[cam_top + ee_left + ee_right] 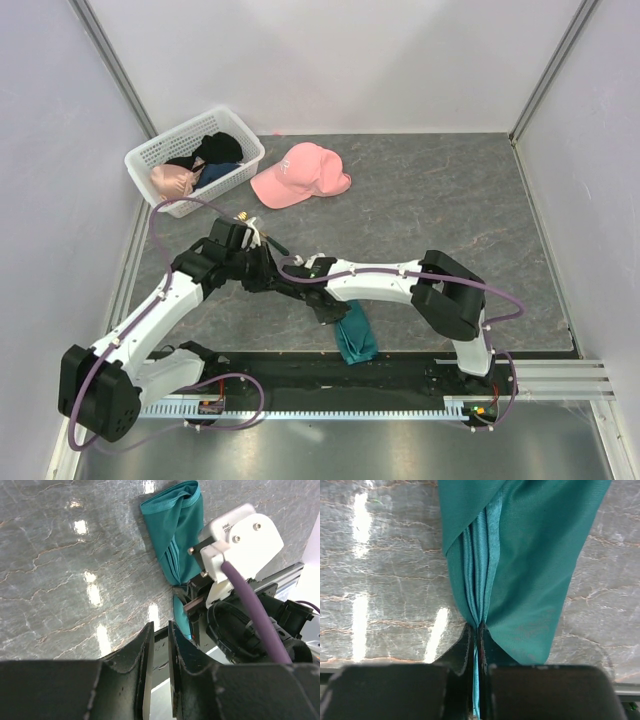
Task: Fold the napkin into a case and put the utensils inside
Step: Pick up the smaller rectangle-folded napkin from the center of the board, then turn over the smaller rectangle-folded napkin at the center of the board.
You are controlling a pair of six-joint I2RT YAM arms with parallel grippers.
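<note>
The teal napkin [356,338] lies near the table's front edge as a narrow, layered strip. My right gripper [338,316] is shut on its pleated end [478,610], and the cloth fans out beyond the fingertips [470,640]. The left wrist view shows the napkin [175,535] with the right gripper's white camera mount [240,540] over its near end. A fork [262,232] with a gold head and dark handle lies on the table behind my left gripper [262,250]. In the left wrist view the left jaws stand a narrow gap apart, and the fork does not show between the fingertips [145,645].
A white plastic basket [150,160] holding clothes stands at the back left. A pink cap [300,175] lies beside it. A black rail [300,375] runs along the near edge under both arms. Walls close in the table on three sides.
</note>
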